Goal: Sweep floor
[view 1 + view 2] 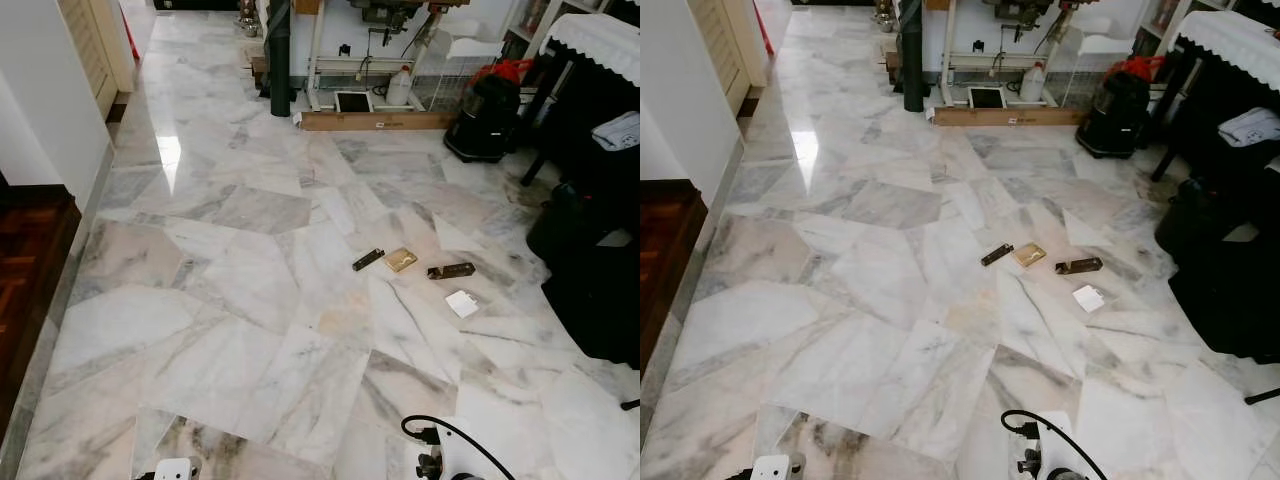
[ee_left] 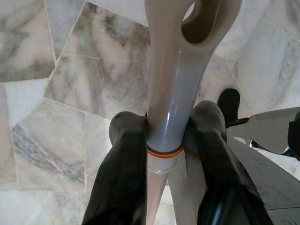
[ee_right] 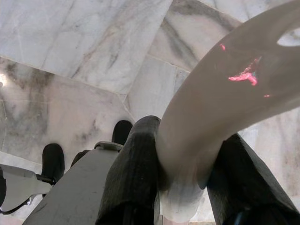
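Marble floor (image 1: 230,260) of irregular white, grey and pinkish slabs, glossy. Landmark: gold wrapper (image 1: 401,260), lying flat on the floor. Just to its left, a slim dark wrapper (image 1: 367,260); to its right, a second dark wrapper (image 1: 451,270); nearer the camera and to the right, a white paper scrap (image 1: 462,303). Well beyond it stand a black vacuum cleaner (image 1: 485,120) and a long cardboard box (image 1: 375,121).

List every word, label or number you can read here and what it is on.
None can be read.
Long box by the far wall: dark marks on its face, too small to read.
Floor scraps: no legible print.
Handles in the tools: no print.
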Tool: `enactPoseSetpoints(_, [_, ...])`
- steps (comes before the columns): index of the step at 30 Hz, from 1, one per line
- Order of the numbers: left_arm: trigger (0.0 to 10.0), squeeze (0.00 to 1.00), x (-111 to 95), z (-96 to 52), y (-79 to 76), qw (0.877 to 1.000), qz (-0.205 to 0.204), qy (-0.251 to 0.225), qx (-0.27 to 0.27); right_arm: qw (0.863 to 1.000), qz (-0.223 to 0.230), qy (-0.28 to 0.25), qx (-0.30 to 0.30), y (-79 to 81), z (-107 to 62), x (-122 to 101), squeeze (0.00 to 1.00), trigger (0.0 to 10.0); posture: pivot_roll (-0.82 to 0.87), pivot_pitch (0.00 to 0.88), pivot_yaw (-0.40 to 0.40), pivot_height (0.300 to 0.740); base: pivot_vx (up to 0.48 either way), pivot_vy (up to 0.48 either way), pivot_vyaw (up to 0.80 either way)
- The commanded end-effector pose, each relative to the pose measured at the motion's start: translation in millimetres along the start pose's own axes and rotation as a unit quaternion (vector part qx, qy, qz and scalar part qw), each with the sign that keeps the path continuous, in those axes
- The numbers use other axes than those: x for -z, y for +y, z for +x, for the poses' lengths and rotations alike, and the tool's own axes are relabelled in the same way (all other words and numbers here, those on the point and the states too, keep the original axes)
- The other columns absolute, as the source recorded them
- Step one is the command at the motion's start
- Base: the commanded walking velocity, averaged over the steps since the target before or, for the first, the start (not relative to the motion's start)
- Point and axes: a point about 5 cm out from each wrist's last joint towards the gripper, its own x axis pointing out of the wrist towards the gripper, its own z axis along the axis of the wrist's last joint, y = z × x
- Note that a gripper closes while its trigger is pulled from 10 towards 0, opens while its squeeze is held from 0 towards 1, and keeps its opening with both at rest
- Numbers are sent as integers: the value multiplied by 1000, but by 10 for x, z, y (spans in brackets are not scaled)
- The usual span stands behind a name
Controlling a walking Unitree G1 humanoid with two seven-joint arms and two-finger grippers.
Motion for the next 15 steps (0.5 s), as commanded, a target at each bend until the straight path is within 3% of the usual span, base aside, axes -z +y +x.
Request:
enactPoseSetpoints(1, [10000,0,65,-14,-15,1000,-23,4,-7,1000,12,14,6,-29,-15,81,0,10000,58,57,-105,740,0,0,0])
enactPoseSetpoints(7, [10000,0,-16,-2,65,1000,-27,-3,-12,999,50,8,16,0,-11,87,0,10000,79,38,-66,740,0,0,0])
enactPoseSetpoints(15, [10000,0,-170,11,212,999,-19,-17,-23,998,56,17,14,110,-1,139,0,10000,69,15,-16,740,0,0,0])
